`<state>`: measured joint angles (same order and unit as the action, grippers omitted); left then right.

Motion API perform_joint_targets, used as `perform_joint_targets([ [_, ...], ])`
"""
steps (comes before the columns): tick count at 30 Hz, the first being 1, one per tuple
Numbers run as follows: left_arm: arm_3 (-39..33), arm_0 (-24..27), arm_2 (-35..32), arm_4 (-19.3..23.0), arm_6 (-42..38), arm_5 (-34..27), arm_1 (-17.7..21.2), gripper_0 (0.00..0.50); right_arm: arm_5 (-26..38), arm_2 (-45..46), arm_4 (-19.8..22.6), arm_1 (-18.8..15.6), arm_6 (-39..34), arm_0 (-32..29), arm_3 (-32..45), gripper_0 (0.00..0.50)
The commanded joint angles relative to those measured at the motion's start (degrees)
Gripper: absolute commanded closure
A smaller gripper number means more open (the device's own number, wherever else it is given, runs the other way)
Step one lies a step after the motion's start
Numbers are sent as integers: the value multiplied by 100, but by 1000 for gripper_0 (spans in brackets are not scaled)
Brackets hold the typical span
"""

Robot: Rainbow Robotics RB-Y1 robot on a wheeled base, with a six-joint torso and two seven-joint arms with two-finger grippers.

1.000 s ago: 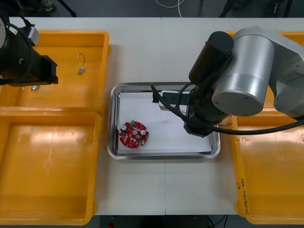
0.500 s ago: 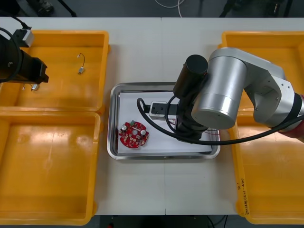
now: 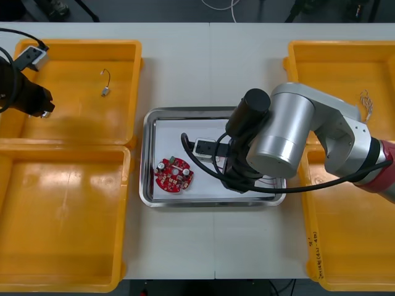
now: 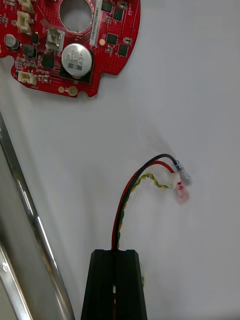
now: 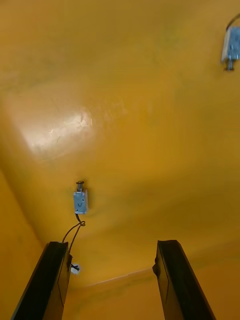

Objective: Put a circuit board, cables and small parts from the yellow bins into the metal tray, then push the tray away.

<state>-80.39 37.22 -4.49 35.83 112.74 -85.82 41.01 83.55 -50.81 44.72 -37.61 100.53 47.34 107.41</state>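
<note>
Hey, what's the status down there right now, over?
Right claw shut on red and yellow cable, over tray. Left claw open over far left yellow bin, small metal part ahead. Circuit board in tray, clear of cable.

The metal tray (image 3: 210, 202) has a mirror-bright polished rim and a matt white floor. On that floor, the round red circuit board (image 4: 107, 55) looks glossy. Beside the tray, the yellow bins (image 3: 62, 216) are smooth glossy plastic; the table (image 3: 210, 61) is matt.
</note>
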Motion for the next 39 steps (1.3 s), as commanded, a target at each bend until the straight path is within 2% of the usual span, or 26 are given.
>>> perform_joint_targets([
  [1, 129, 321, -149, 91, -32, 136, 328, 0, -154, -96, -139, -10, -95, -234, 52, 500],
  [13, 911, 330, 1, 275, 170, 1050, 320, 0, -233, -184, -323, -1, -130, -366, 52, 500],
  [17, 1069, 330, 115, 293, 205, 1269, 320, 0, -251, -184, -508, 43, -130, -366, 52, 495],
  [18, 1096, 330, 133, 293, 223, 1305, 311, 0, -251, -184, -569, 61, -130, -366, 52, 383],
  [19, 1105, 330, 150, 293, 223, 1322, 320, 0, -251, -193, -605, 69, -130, -366, 52, 306],
  [20, 1122, 330, 203, 302, 231, 1349, 320, 0, -251, -184, -657, 87, -130, -366, 52, 164],
  [21, 1157, 321, 238, 302, 231, 1393, 320, 0, -251, -184, -692, 105, -130, -366, 52, 119],
  [22, 1175, 330, 256, 302, 231, 1410, 320, 0, -251, -184, -710, 105, -139, -366, 43, 113],
  [24, 1289, 330, 308, 311, 240, 1524, 320, 0, -251, -193, -728, 113, -156, -366, 52, 0],
  [39, 1614, 330, 475, 381, 284, 1894, 223, 0, -233, -8, -692, 105, -209, -357, 52, 0],
])
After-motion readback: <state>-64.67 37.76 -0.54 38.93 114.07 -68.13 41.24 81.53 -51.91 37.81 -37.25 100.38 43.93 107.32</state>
